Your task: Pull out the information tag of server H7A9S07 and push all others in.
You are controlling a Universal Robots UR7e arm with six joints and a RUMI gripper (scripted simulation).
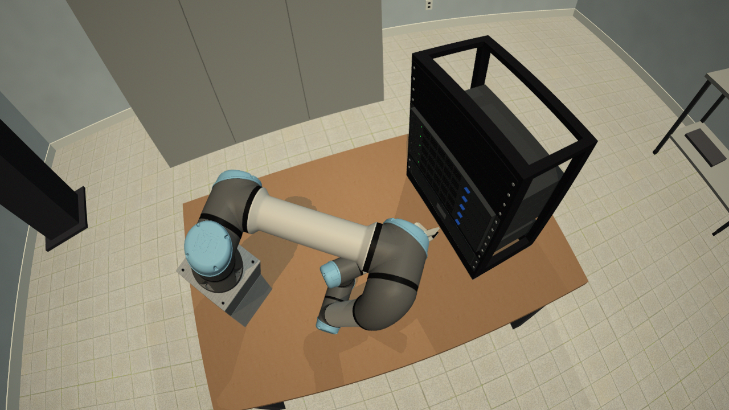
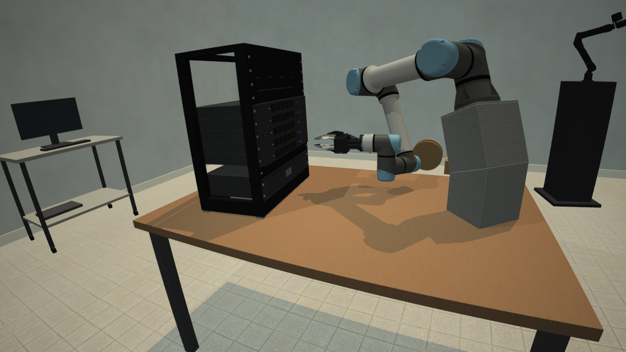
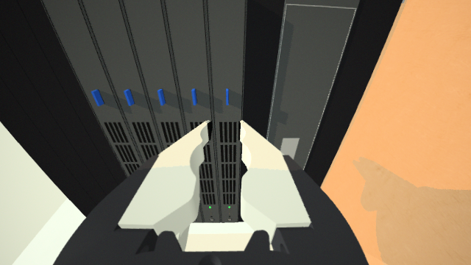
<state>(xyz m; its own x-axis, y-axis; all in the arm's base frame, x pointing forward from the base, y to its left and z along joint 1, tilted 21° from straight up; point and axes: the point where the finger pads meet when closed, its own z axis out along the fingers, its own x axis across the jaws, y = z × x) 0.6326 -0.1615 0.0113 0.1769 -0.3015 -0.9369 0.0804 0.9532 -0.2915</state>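
Observation:
The black rack [image 1: 522,171] [image 2: 189,109] [image 3: 349,92] stands upright on the table and holds several stacked servers. Each server front has a small blue tag end; the lowest server's tag [image 1: 457,222] [image 2: 300,141] [image 3: 227,96] is rightmost in the wrist view, and the top server's tag [image 1: 466,190] [image 3: 97,97] is leftmost. The tags stand out about equally little; no printed service tag shows. My gripper [image 1: 437,232] [image 2: 315,142] [image 3: 225,122] is partly open and empty, in front of the rack without touching it. In the wrist view its fingertips frame the lowest server's vents, below its blue tag.
A wider unit with a pale label [image 1: 441,210] [image 2: 288,171] [image 3: 290,146] sits below the servers. The wooden table [image 1: 356,367] [image 2: 350,271] [image 3: 423,110] carries the rack and the arm's grey pedestal [image 1: 247,300] [image 2: 485,192]. A grey cabinet [image 1: 244,61] stands behind the table.

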